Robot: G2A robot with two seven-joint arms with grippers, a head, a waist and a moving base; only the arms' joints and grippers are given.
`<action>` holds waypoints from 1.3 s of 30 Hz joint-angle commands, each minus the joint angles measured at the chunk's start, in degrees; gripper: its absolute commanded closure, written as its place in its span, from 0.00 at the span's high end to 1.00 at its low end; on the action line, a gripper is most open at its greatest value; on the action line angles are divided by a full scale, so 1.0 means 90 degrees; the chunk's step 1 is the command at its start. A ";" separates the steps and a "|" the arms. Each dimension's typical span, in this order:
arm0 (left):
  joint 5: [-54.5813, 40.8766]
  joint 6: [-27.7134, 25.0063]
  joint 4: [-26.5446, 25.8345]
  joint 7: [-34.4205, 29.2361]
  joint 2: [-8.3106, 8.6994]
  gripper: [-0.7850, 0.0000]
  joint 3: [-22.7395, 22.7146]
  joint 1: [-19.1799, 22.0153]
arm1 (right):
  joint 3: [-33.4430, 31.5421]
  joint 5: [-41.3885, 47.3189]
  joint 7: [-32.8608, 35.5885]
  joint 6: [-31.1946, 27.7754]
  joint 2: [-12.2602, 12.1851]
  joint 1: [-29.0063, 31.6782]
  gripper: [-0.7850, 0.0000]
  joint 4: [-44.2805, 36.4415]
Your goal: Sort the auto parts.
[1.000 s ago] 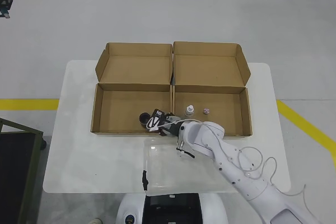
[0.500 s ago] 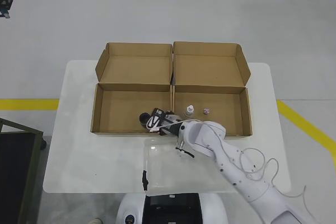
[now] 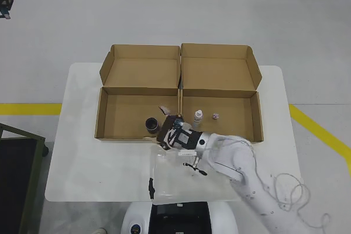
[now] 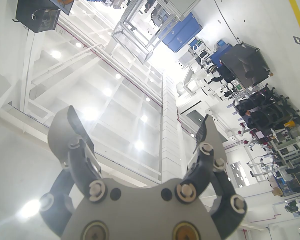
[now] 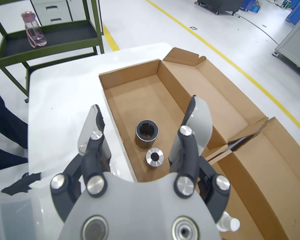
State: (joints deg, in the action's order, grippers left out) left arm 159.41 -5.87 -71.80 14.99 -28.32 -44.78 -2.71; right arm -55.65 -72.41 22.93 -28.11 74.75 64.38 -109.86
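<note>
A black bushing (image 5: 146,134) and a silver ring (image 5: 154,157) stand on the floor of the left cardboard box (image 3: 123,111), close to its near right corner. The black bushing (image 3: 151,124) also shows in the top view. My right gripper (image 5: 145,103) hangs open well above these two parts, over the box's near wall, with nothing between its fingers. From above, the right gripper (image 3: 164,128) sits at the box's near right corner. The right cardboard box (image 3: 240,120) holds a small white bottle (image 3: 198,116) and a small pinkish part (image 3: 216,116). My left gripper (image 4: 138,116) points at the ceiling, open and empty.
A clear plastic tray (image 3: 164,172) lies on the white table (image 3: 82,152) in front of the boxes, with a scrap of black tape (image 3: 151,188) at its near left. Both box lids stand open at the back. A green cart (image 5: 40,33) stands off the table's left side.
The right arm's wrist has turned and drawn back a little toward the box's near wall, and its elbow has swung to the right. The black bushing has not moved.
</note>
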 commanded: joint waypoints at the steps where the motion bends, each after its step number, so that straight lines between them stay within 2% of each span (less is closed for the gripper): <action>1: 0.0000 0.0000 0.0000 -0.0001 0.0000 1.00 0.0000 0.0000 | -0.0179 0.0208 -0.0058 -0.0128 -0.0050 0.0288 0.95 -0.0258; 4: 0.0000 0.0000 0.0000 -0.0001 0.0000 1.00 0.0000 0.0000 | -0.0544 0.0372 -0.0258 -0.0143 -0.0126 0.0704 1.00 -0.0569; 10: 0.0000 0.0000 0.0000 -0.0001 0.0000 1.00 0.0000 0.0000 | -0.1483 0.0116 -0.1053 0.0269 -0.0267 0.1592 1.00 -0.0762; 20: 0.0000 0.0000 0.0000 -0.0001 0.0000 1.00 0.0000 0.0000 | -0.2881 0.0019 -0.2549 0.0784 -0.0404 0.2694 1.00 -0.0517; 22: 0.0000 0.0000 0.0000 -0.0001 0.0000 1.00 0.0000 0.0000 | -0.3151 -0.0188 -0.2653 0.0737 -0.0443 0.2876 1.00 -0.0515; 30: 0.0000 0.0000 0.0000 -0.0001 0.0000 1.00 0.0000 0.0000 | -0.4178 0.0094 -0.3160 0.0943 -0.0510 0.3680 1.00 -0.0505; 39: 0.0000 0.0000 0.0000 -0.0001 0.0000 1.00 0.0000 0.0000 | -0.4684 0.0383 -0.3572 0.1269 -0.0511 0.4016 1.00 -0.0379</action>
State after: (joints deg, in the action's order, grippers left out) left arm 159.41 -5.87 -71.80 14.99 -28.32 -44.78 -2.71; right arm -97.57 -68.91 -9.15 -16.90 70.16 100.42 -113.34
